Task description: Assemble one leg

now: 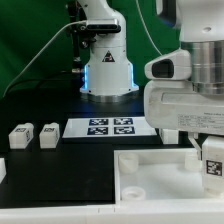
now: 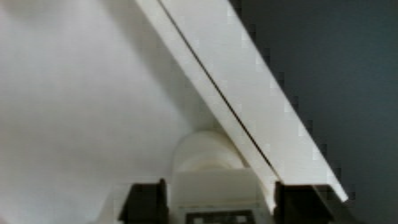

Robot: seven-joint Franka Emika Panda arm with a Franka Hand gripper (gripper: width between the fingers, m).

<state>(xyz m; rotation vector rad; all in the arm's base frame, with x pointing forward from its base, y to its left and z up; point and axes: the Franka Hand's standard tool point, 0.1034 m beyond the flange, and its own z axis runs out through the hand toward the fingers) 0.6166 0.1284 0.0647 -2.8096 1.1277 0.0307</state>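
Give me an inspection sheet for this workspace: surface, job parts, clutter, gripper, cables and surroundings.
Surface: black table, with the marker board lying flat in front of the robot base.
Job's things: white panel at the front; loose legs side by side at the exterior view's left; held leg between the fingers, over the panel near its edge.
Clutter: cut-off white part at the exterior view's left edge, too little showing to identify.
Grippers: gripper appears shut on the held leg.
Cables: pale cable arcing toward the robot base, off the work area.
Surroundings: green backdrop.
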